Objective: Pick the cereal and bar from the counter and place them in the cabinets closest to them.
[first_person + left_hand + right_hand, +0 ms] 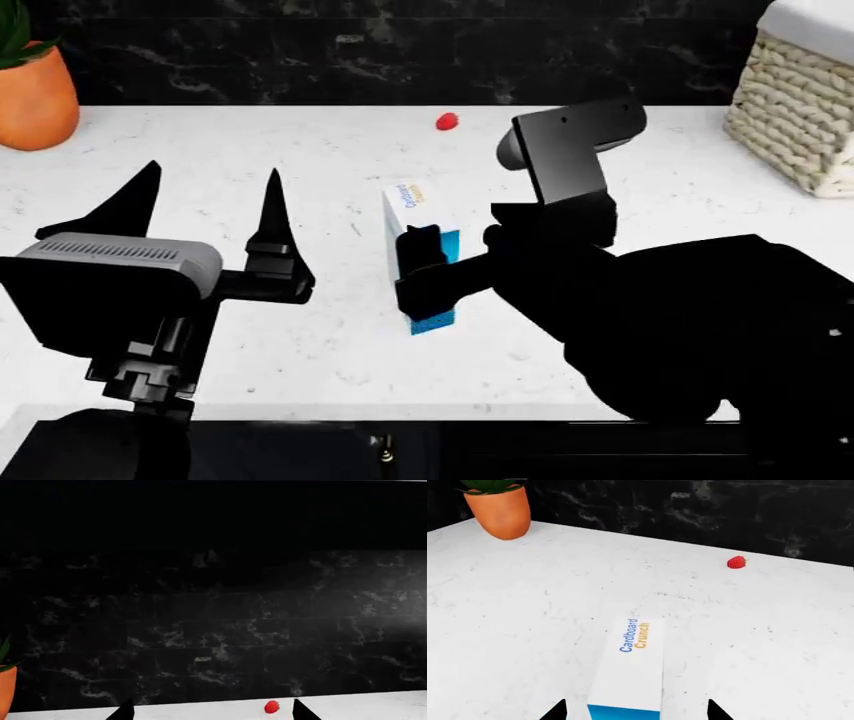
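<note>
The cereal [411, 214] stands on the white counter [667, 170], white narrow side up, reading "Cardboard Crunch". Its blue face shows below. My right gripper [454, 255] reaches in from the right and is still above it. In the right wrist view the cereal [630, 665] lies between the two black fingertips [557, 712] with a gap on each side, so the right gripper [635, 712] is open. My left gripper [207, 205] hovers open over the counter to the box's left, holding nothing. Its tips frame a strip of counter [373, 702] in the left wrist view. The bar is out of view.
A small red berry [447, 121] lies near the black marbled back wall [400, 50]; both wrist views show the berry [271, 707] [736, 562]. An orange plant pot [34, 95] stands far left. A woven basket [801, 110] stands far right. The counter's front edge [400, 410] is close below.
</note>
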You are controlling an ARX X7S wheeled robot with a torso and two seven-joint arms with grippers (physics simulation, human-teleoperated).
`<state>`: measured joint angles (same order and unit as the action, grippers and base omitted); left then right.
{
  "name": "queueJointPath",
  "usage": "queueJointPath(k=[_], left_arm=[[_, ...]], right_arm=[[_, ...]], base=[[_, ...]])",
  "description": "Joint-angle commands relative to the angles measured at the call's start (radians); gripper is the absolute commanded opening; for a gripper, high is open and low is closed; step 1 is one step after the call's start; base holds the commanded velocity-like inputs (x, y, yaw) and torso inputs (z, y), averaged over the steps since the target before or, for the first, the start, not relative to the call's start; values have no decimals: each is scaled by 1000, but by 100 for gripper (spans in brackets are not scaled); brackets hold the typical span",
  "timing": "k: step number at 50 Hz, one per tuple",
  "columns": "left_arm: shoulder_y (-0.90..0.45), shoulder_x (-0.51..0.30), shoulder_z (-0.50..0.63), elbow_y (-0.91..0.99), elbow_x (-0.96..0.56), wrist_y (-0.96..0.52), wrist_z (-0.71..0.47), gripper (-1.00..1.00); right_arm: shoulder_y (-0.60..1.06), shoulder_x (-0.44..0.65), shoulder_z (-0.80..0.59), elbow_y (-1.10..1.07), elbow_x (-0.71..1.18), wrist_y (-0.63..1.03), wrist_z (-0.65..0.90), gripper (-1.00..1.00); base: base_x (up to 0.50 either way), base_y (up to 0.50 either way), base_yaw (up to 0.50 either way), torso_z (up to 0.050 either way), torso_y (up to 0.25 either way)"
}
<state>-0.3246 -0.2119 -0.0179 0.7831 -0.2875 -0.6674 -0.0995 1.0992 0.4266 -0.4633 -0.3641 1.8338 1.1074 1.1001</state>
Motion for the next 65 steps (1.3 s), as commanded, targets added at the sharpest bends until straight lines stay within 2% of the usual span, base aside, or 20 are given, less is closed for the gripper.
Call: queueJointPath(k=[1, 23, 62, 63, 65], left_arm=[[0, -9, 5, 0, -6, -6, -7, 100], [-1, -22, 17, -5, -12, 1, -18, 100], [2, -40, 25, -5, -32, 9, -35, 100], [2, -41, 26, -5, -32, 10, -36, 100], [3, -41, 28, -6, -32, 11, -37, 100]], right_arm=[[-2, -24, -35, 92, -61, 4, -67, 100], [-16, -71, -97, 153, -153, 2, -171, 100], [-45, -72, -142, 234, -258, -35, -289, 100], [-43, -70, -144, 232, -259, -34, -285, -100], [-41, -67, -146, 229, -262, -33, -279, -100]], base=[[0, 0, 0, 0, 0], [0, 0, 0, 0, 0], [0, 0, 0, 0, 0], [0, 0, 0, 0, 0], [0, 0, 0, 0, 0]])
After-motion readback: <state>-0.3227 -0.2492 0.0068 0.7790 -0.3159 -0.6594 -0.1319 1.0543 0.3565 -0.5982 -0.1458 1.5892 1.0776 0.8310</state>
